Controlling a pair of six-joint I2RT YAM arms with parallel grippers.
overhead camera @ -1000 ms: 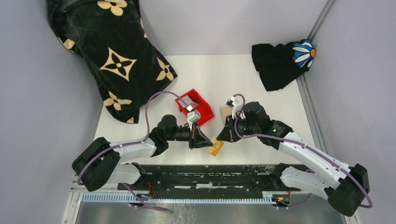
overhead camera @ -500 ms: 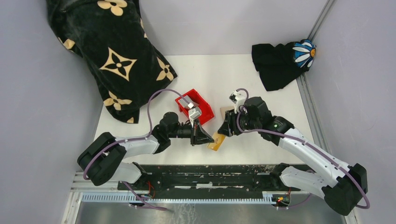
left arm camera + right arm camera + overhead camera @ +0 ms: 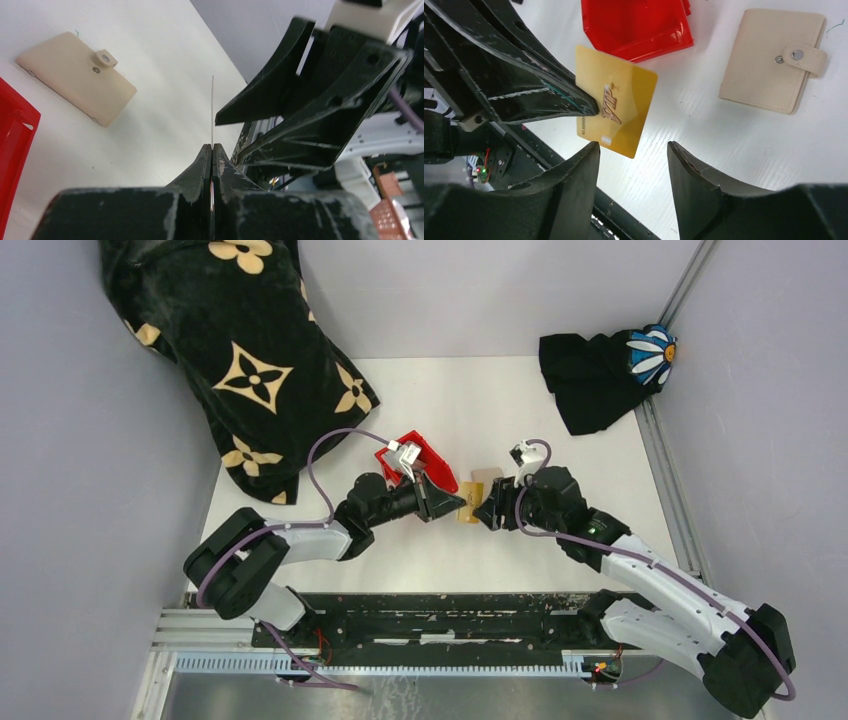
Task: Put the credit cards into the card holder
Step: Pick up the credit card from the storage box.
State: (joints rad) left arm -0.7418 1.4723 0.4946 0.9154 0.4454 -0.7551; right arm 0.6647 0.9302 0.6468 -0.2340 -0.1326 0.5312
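A gold credit card (image 3: 616, 107) marked VIP hangs above the table, and my left gripper (image 3: 212, 146) is shut on one end of it. In the left wrist view the card (image 3: 212, 110) shows only as a thin edge. My right gripper (image 3: 634, 144) is open just in front of the card, which touches neither finger. The card holder (image 3: 771, 60) is a beige wallet, closed but with its snap tab unfastened. It lies flat on the table beyond both grippers. From above, the card (image 3: 467, 508) sits between my left gripper (image 3: 455, 503) and right gripper (image 3: 483, 512), near the card holder (image 3: 486, 476).
A red plastic bin (image 3: 425, 462) stands close behind the left gripper, to the left of the wallet. A black cloth with tan flowers (image 3: 240, 350) covers the back left. A black cloth with a daisy (image 3: 610, 365) lies at the back right. A black rail (image 3: 430, 610) runs along the near edge.
My right gripper has opened and let go of the card. My left gripper stayed shut on it and carried it away from the near edge, toward the bin and the wallet.
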